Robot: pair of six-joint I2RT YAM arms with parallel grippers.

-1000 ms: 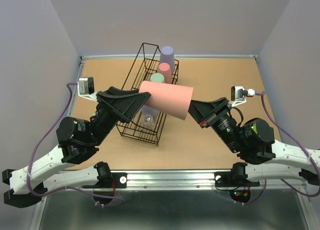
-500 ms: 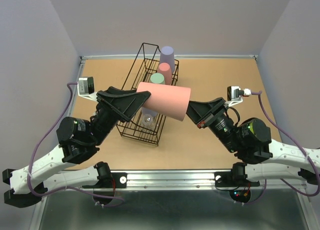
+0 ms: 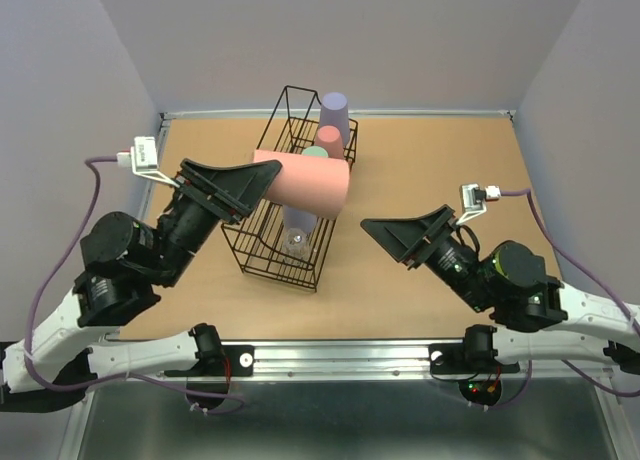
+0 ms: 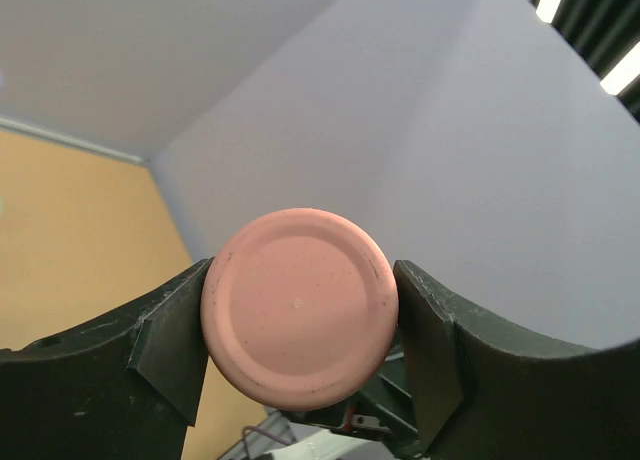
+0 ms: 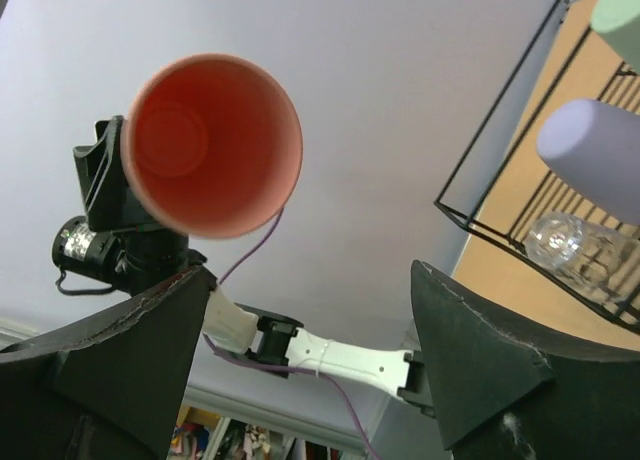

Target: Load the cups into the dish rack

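Top view, left end effector (image 3: 262, 172): I have it clamped on the closed base of the pink cup (image 3: 302, 181), which lies sideways in the air over the dish rack (image 3: 285, 205).
Top view, right end effector (image 3: 385, 231): fingers spread and holding nothing, to the right of the rack and apart from the cup.
Top view, rack contents: a purple cup (image 3: 335, 114) and a second pink cup (image 3: 329, 138) stand upside down at the rack's far end, a green cup (image 3: 316, 153) just nearer, mostly hidden by the held cup; a second purple cup (image 3: 299, 221) and a clear cup (image 3: 294, 242) sit toward the near end.
Left wrist view: the cup's round base (image 4: 300, 307) fills the gap between my two fingers (image 4: 165, 338), touching both.
Right wrist view: I look into the cup's open mouth (image 5: 212, 144); my own fingers (image 5: 470, 370) stand wide with nothing between them, the rack's wire corner to the right.
Step in hand: as I judge it, the sixth cup is the only one outside the rack.
Next move: I would turn the cup mouth-down over the free slot mid-rack, lower it between the wires, then release.
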